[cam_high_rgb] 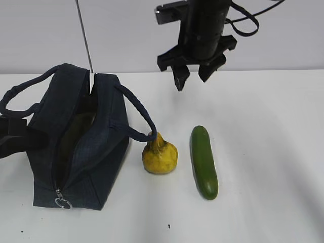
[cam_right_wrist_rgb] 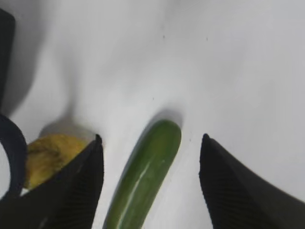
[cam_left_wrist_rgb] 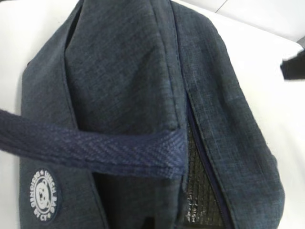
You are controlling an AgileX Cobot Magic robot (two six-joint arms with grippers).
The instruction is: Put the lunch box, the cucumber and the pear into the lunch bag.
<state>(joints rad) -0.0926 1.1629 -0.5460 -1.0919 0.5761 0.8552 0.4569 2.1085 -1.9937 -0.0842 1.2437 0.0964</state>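
The navy lunch bag [cam_high_rgb: 101,152] lies at the left with its zipper open; it fills the left wrist view [cam_left_wrist_rgb: 119,71]. A pale greenish surface inside the opening [cam_high_rgb: 76,126] looks like the lunch box. The yellow pear [cam_high_rgb: 160,158] sits just right of the bag, touching a handle. The dark green cucumber [cam_high_rgb: 203,162] lies to the pear's right. My right gripper [cam_high_rgb: 192,81] hangs open high above the table behind them; in the right wrist view [cam_right_wrist_rgb: 151,138] the cucumber [cam_right_wrist_rgb: 143,176] lies between its fingers and the pear [cam_right_wrist_rgb: 47,155] is at the left. My left gripper [cam_high_rgb: 15,135] is at the bag's left side; its jaws are hidden.
The metal ring pull [cam_high_rgb: 63,203] lies at the bag's near end. Two loop handles [cam_high_rgb: 136,114] stick out from the bag's sides. A thin rod [cam_high_rgb: 85,35] stands behind the bag. White table [cam_high_rgb: 268,126] stretches to the right of the cucumber.
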